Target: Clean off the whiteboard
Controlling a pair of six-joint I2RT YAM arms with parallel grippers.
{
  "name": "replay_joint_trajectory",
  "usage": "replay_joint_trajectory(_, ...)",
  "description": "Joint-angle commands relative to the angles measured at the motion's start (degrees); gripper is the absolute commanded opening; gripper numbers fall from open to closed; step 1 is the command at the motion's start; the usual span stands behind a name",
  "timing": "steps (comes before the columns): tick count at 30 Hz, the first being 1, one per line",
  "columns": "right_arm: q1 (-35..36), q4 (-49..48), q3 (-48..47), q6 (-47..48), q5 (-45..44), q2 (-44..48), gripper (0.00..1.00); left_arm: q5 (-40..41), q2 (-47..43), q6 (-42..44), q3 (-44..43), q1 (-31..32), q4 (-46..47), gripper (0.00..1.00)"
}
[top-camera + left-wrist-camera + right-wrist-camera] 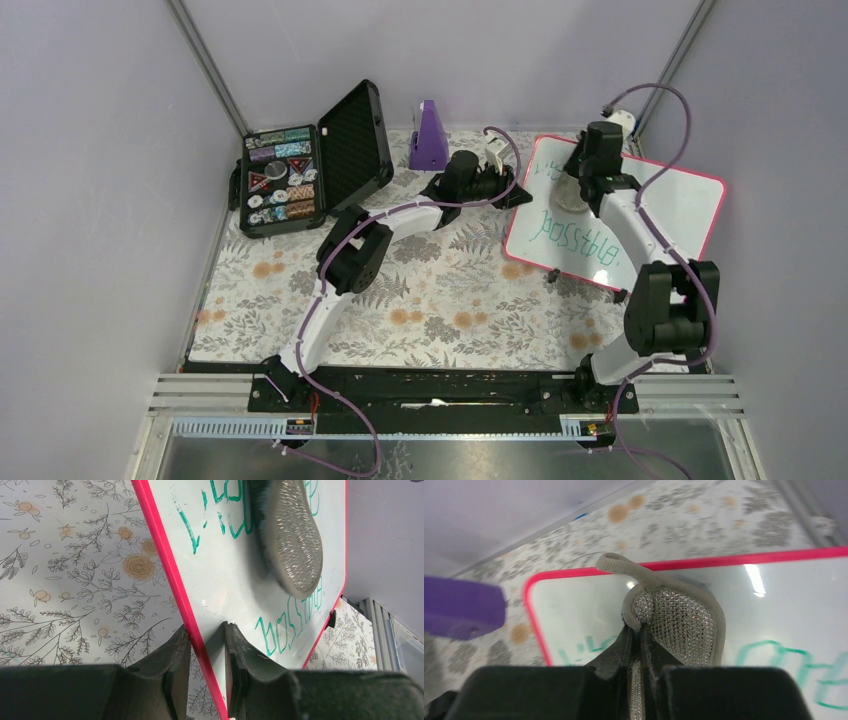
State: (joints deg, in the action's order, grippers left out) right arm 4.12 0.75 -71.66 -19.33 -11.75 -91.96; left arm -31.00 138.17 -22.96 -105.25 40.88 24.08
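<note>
Left gripper [206,642] pinches whiteboard [225,580] left edge, table [420,300] far-right corner; right gripper [640,632] clamps sponge [681,625] flat on it. I see 2nd green line [575,235] toward near edge.

Here's the glossy white rectangular whiteboard with a thin pink-red frame [685,205]: a slick, smooth face, with a bright streak of light bouncing off it in the right wrist view. The small grey oval sponge [292,545] shows a sparkly, rough mesh face with a soft matt cloth rim and loop. The left gripper [206,637] has matt black, faintly grainy, plastic-looking fingers. The flower-printed tablecloth [430,300] lies flat and matt. Far left, the open black case [355,140] has a dull, ribbed lining.
</note>
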Motion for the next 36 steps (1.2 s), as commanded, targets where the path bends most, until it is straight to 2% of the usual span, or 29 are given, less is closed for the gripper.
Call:
replay_joint_trajectory(1,-2.6,2.2,5.0,1.9,-11.5,5.3,0.0,3.8,-1.5,7.0,0.8,0.7,-0.2,0.0)
replay_joint_trajectory(3,-2.6,1.3,6.3,3.1,-13.1,6.1,0.0,3.8,-1.5,7.1,0.8,0.7,-0.3,0.0)
replay_joint_trajectory(6,-2.3,-0.1,6.1,3.5,-7.5,4.1,0.0,3.8,-1.5,7.2,0.8,0.7,-0.3,0.0)
replay_joint_trajectory(12,8.3,4.2,-4.3,5.4,-5.1,-5.3,0.0,4.1,-1.7,8.0,0.8,0.7,-0.8,0.0)
replay_joint_trajectory(16,10.1,1.4,-4.6,0.8,5.9,-6.8,0.0,4.5,-2.1,8.4,1.2,0.7,-0.6,0.0)
replay_joint_trajectory(19,10.0,-0.2,-3.2,-0.5,6.6,-6.1,0.0,4.5,-2.1,8.4,1.3,0.6,-0.6,0.0)
replay_joint_trajectory(22,8.4,-0.1,-1.7,-1.1,4.2,-4.9,0.0,4.3,-2.1,8.3,1.3,0.6,-0.5,0.0)
replay_joint_trajectory(27,0.2,-0.1,3.6,-4.4,5.1,-1.4,0.0,4.7,-2.2,8.4,1.5,0.7,-0.5,0.0)
replay_joint_trajectory(32,-6.2,0.6,10.2,-2.6,-1.5,4.5,0.0,4.8,-2.2,8.5,1.5,0.6,-0.5,0.0)
replay_joint_trajectory(36,-6.9,1.5,11.7,0.4,-8.0,7.4,0.0,4.8,-2.3,8.5,1.5,0.5,-0.5,0.0)
